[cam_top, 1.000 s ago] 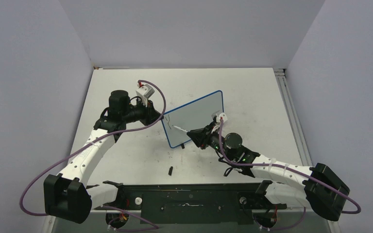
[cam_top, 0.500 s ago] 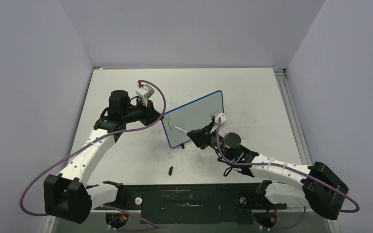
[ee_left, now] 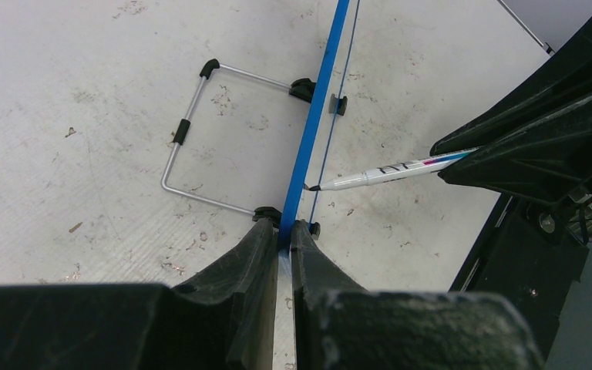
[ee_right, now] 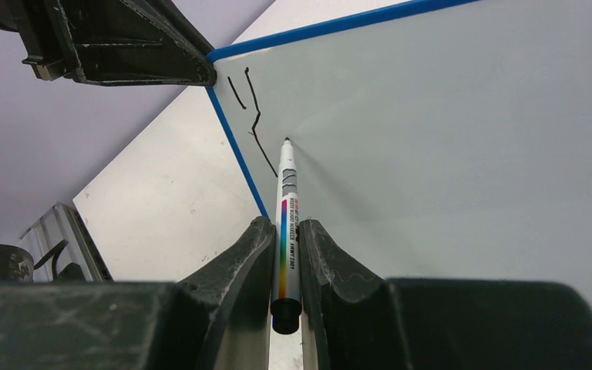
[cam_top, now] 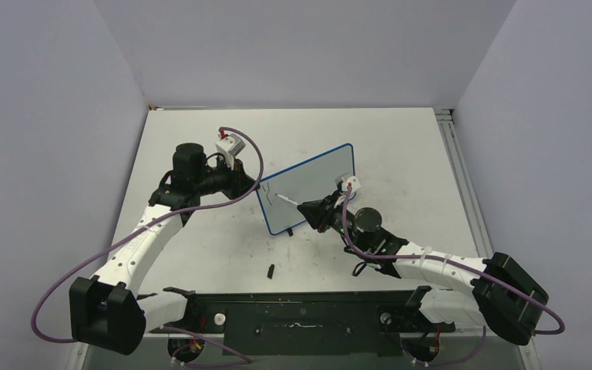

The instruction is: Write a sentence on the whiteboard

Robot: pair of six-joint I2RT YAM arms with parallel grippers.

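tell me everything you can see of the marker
The marker is a slim white pen with a small black tip, a grey band behind it, a rainbow stripe and black print along the barrel, and a black rear end. It looks like plastic and is uncapped. The right claw pinches its rear half. Its tip is at the whiteboard, apparently touching, just right of the black strokes.

The whiteboard point(ee_right: 470, 154) runs off the right wrist view's edge.
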